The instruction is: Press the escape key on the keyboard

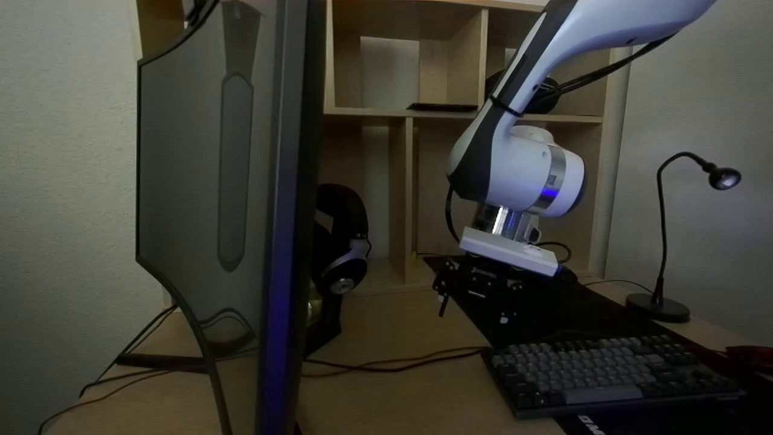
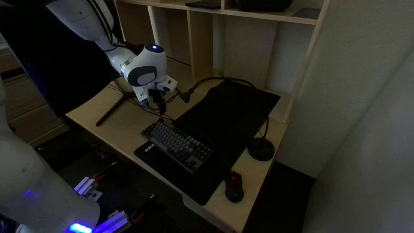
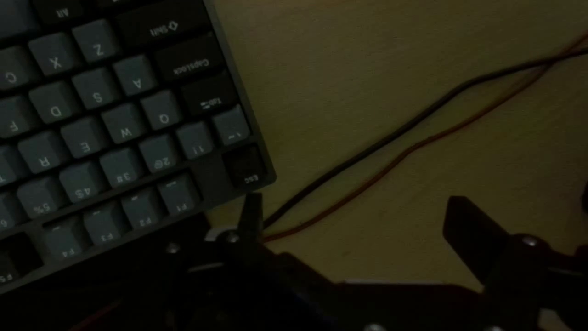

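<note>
The keyboard [image 1: 604,370] is wide and dark with greyish-blue keycaps. It lies on the desk mat in both exterior views [image 2: 176,142]. In the wrist view its keys [image 3: 115,138] fill the upper left, with lettering upside down. The dark escape key [image 3: 245,165], marked ESC, sits at the keyboard's corner. My gripper [image 3: 356,197] is open and empty, fingers wide apart. In the wrist view its left fingertip appears just below the escape key's corner; its right fingertip is over bare desk. In both exterior views the gripper [image 1: 474,314] hangs above the desk beside the keyboard's escape-key end [image 2: 161,111].
A black desk mat [image 2: 223,113] spreads under and beyond the keyboard. A monitor [image 1: 241,181], headphones [image 1: 344,241] and a bent-neck lamp [image 2: 260,149] stand on the desk. A mouse [image 2: 234,187] lies near its edge. Black and red cables [image 3: 390,161] run beside the keyboard.
</note>
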### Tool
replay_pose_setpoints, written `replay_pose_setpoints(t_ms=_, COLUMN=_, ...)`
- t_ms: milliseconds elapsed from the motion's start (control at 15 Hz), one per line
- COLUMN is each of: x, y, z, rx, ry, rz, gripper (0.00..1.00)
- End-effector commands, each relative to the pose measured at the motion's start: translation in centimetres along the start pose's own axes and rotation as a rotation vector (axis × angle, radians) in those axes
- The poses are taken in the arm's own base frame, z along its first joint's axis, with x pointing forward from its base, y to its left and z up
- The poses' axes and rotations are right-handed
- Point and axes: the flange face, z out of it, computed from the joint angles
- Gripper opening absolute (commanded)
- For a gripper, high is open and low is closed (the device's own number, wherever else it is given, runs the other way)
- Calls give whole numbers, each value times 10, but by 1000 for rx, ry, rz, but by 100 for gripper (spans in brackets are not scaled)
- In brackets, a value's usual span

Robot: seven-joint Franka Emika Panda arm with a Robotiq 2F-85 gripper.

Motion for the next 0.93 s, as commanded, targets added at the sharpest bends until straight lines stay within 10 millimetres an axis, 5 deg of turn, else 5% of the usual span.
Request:
replay_pose_setpoints(t_ms=0, x=0, y=-1, z=-1, rx=-1, ry=-1, rz=1, gripper=100)
replay_pose_setpoints(t_ms=867, x=-6, y=1, z=5, rx=-26, ry=-55, rz=1, gripper=100)
